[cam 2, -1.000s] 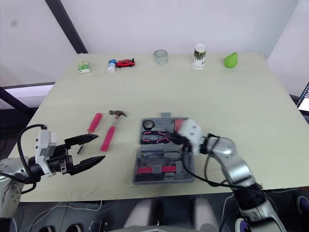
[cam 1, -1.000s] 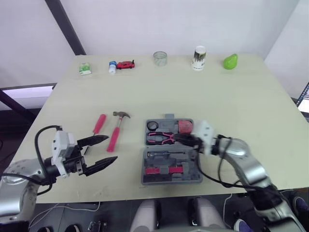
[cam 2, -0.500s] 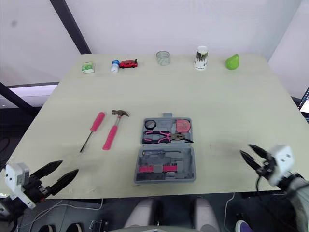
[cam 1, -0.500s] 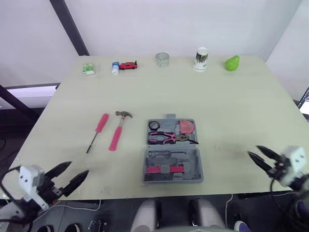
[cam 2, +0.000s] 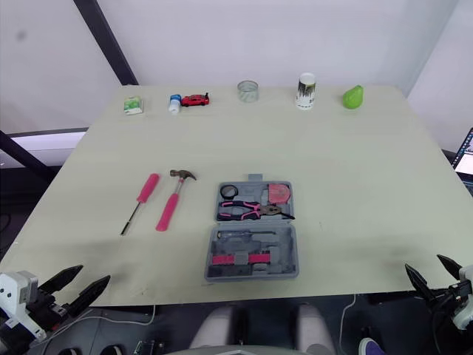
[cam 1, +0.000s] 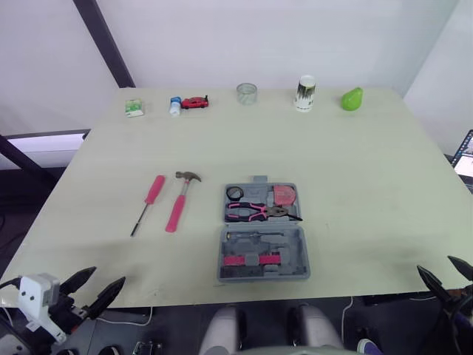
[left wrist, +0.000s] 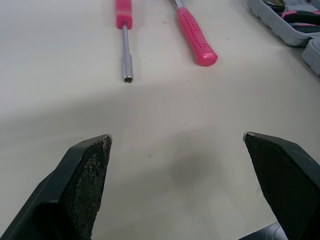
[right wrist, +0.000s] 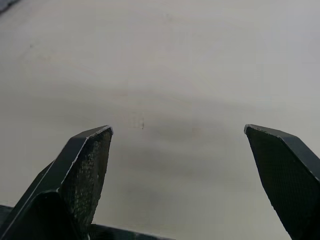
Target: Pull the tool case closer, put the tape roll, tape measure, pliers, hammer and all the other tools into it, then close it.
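Head view: the tool case [cam 1: 263,276] lies open near the middle of the table's [cam 1: 355,170] near edge. Its far half holds a small black tape roll [cam 1: 234,193], the pliers [cam 1: 259,211] and the tape measure [cam 1: 284,194]. The hammer [cam 1: 179,203] lies on the table just left of the case, pink handle toward me. The screwdriver [cam 1: 149,198] lies left of the hammer, apart from it. Along the far edge stand a green box [cam 1: 133,108], a small bottle [cam 1: 174,106], a red toy car [cam 1: 194,102], a clear round thing [cam 1: 246,92], a cup [cam 1: 304,92] and a green pear shape [cam 1: 352,97].

My left gripper [cam 1: 107,275] hangs off the near left corner with its fingers spread and nothing in them. My right gripper [cam 1: 436,265] hangs off the near right corner, also spread and empty. Both are well apart from the case.

Left wrist view: my two fingers stand wide apart over bare table. Beyond them lie the screwdriver's metal tip, the hammer's pink handle end and a corner of the grey case.

Right wrist view: my fingers are wide apart and empty, with plain table surface between them.
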